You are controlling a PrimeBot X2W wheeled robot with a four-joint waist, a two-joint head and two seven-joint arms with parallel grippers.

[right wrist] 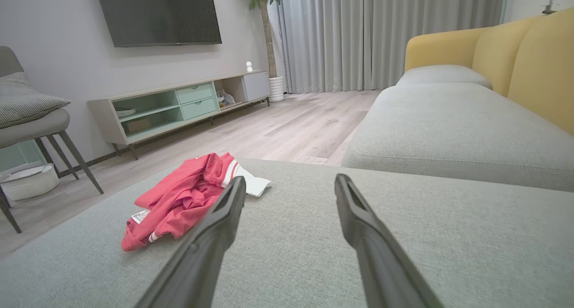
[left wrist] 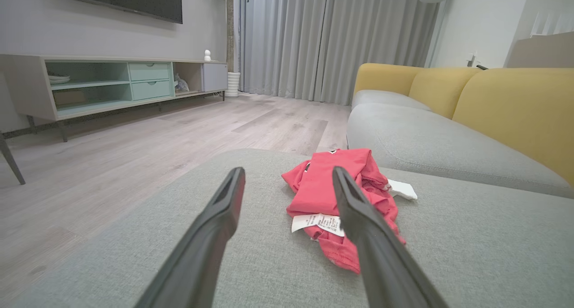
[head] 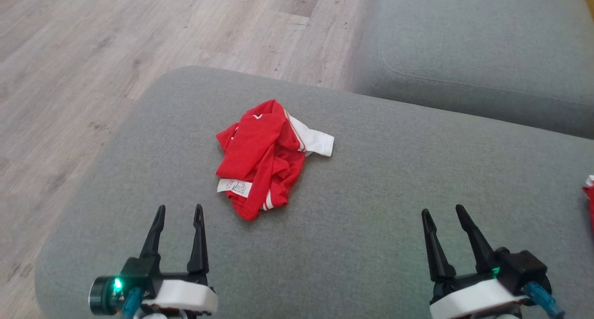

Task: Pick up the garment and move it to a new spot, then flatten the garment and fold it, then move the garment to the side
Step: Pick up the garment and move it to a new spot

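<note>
**Desk:** Head view: what's the setting?

**Photographer:** A grey upholstered ottoman [head: 139, 170] spans the foreground. Pale wood-plank floor [head: 69, 45] lies to its left and beyond, and a grey sofa seat [head: 487, 45] is at upper right. The red garment [head: 264, 156] lies crumpled near the ottoman's middle, with a white cuff [head: 320, 141] out to its right and a white label [head: 235, 187] at its near edge. A scrap of another red cloth [head: 589, 203] shows at the right edge. The left gripper [head: 180, 208] and right gripper [head: 442, 211] sit low over the near side, fingers [head: 198, 235] apart and holding nothing. The garment lies between them, nearer the left.

**Desk:** Left wrist view?

**Photographer:** The garment lies just beyond the spread fingers, partly behind the right-hand one. Behind it are a wall-mounted television [left wrist: 121, 1], a long low console [left wrist: 27, 88], grey curtains [left wrist: 336, 39] and yellow sofa backs [left wrist: 515, 106]. A white pot [left wrist: 232, 84] holds a tall plant [left wrist: 229, 21]. One open console shelf holds pale dishes [left wrist: 58, 78]. A small object [left wrist: 180, 84] sits in another compartment, too small to identify.

**Desk:** Right wrist view?

**Photographer:** The garment lies left of the parted fingers. A chair [right wrist: 40, 124] carrying a patterned cushion [right wrist: 27, 99] stands at far left. A white basket [right wrist: 29, 182] sits on the floor beneath it, contents hidden.
</note>
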